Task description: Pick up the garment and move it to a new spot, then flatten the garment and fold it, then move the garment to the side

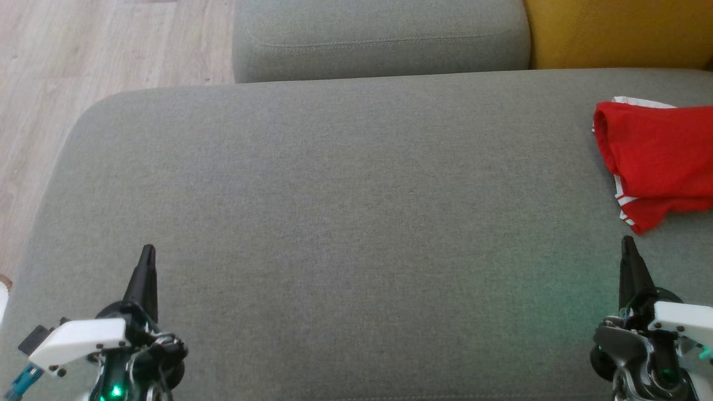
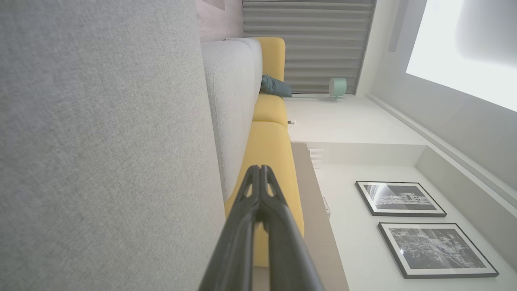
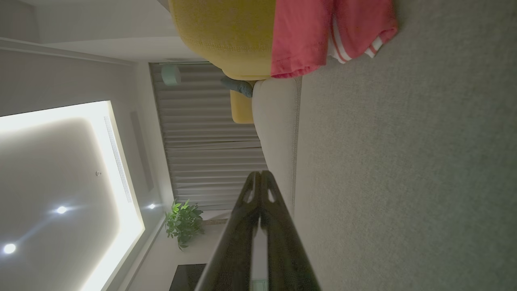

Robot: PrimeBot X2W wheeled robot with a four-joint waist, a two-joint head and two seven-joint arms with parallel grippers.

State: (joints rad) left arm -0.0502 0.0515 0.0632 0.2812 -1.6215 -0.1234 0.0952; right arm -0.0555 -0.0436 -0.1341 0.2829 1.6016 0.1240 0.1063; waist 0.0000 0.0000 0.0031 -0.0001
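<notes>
Both grippers, left [image 1: 147, 253] and right [image 1: 628, 245], sit closed and empty low over the grey sofa seat [image 1: 334, 223]. The red shorts with white stripes [image 1: 660, 159] lie folded at the seat's far right, near the right gripper. Risk: pinching one layer would leave them dragging or unfolding.

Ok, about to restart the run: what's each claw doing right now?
Left claw: closed, holding nothing.
Right claw: closed, holding nothing.

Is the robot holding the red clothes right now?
No, the red garment lies by itself on the grey sofa seat, and both arms' jaws are shut with nothing in them.
</notes>
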